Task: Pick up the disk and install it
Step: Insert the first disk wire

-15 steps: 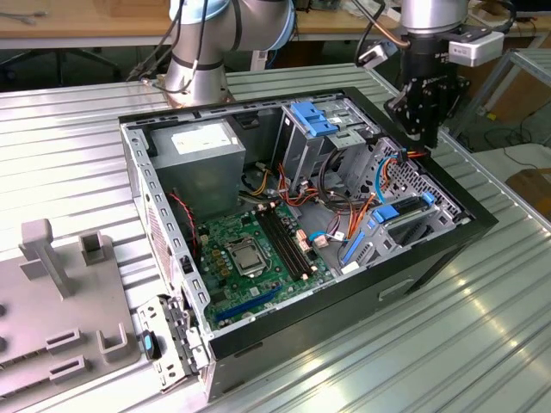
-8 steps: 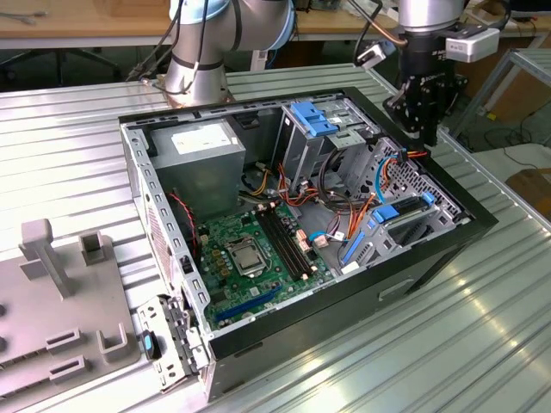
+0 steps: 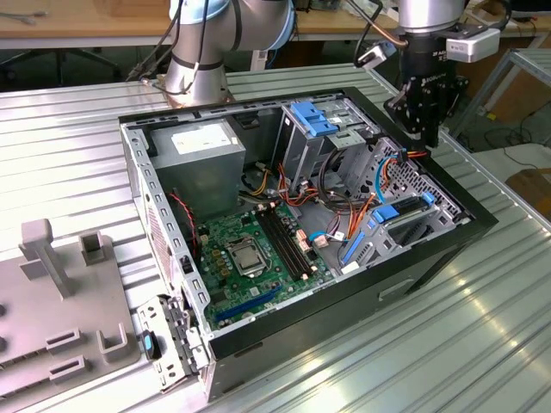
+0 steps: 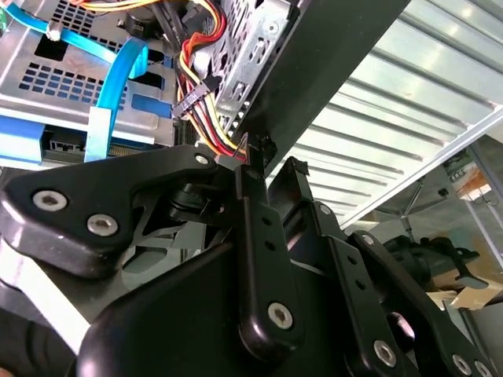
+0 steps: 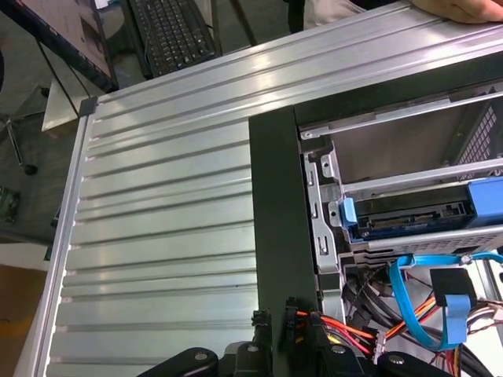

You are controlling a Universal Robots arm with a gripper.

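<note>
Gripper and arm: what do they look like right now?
The gripper is matt black, built of bolted linkage bars with silver screw heads. The arm is silvery metal tubing with pale blue joint caps. Two small pale grey camera boxes sit at its wrist.

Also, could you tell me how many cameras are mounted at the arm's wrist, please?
2. One camera sits on the exterior view's right of the wrist, above the gripper; the other camera on the exterior view's left. Another could be hidden behind it.
</note>
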